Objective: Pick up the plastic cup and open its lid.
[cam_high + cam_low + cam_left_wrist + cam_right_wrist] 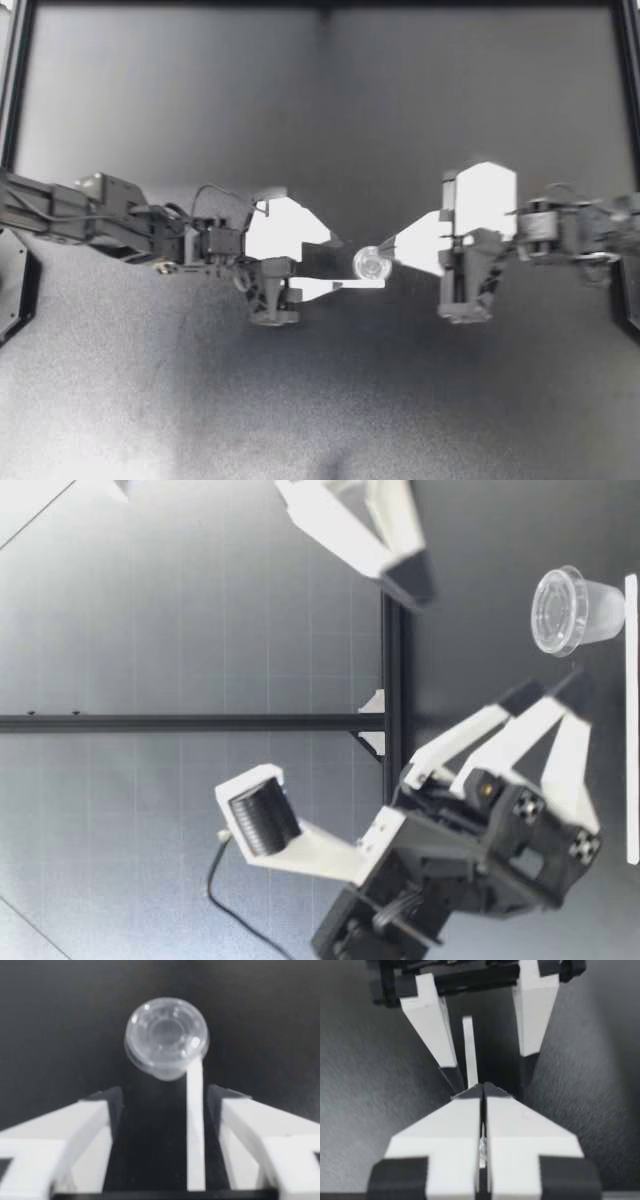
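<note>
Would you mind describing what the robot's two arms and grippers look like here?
Both arms are black and jointed; my left gripper and my right gripper carry white wedge-shaped fingers with black tips. A thin black cable trails beside the left arm, and small checkered markers sit on that gripper's body.

The small clear lidded plastic cup [372, 264] stands on the table [300, 400], just ahead of my left gripper [335, 265], with my right gripper [400, 250] opposite and higher.

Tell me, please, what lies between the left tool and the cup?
A thin white strip runs from the open left tool to the plastic cup; the left wrist view shows it.
</note>
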### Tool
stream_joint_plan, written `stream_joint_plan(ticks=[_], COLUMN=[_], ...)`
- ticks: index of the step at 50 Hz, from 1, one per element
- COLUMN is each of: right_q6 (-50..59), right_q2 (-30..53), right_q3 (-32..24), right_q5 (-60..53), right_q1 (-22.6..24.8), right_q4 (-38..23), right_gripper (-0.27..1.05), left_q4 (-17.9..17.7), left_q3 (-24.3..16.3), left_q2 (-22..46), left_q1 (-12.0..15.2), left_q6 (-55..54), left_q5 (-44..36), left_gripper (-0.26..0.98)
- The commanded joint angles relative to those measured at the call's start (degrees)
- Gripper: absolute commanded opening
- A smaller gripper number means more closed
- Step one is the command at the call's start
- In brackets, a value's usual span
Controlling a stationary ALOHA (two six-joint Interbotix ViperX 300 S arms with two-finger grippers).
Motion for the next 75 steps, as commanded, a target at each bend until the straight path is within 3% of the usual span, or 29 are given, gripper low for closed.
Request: stream_joint_plan(ticks=[1,29,75], right_q6=[0.1,0.3,0.5], right_q2=[1.3,4.8,9.5], right_q3=[-2.3,-1.3,-3.2], right_q5=[1.4,2.8,4.7], right_q1=[-0.4,-0.8,-1.0], right_q4=[-0.2,-0.3,-0.3], right_gripper=[-0.18,-0.18,-0.18], left_q4=[0.1,0.0,0.0], left_q3=[-1.4,-4.6,-6.6], left_q2=[0.0,4.4,4.5], left_q1=[-0.3,-0.4,-0.4], left_q6=[-0.1,-0.4,-0.5], left_q5=[-1.8,-3.4,-1.8], left_gripper=[0.59,0.58,0.56])
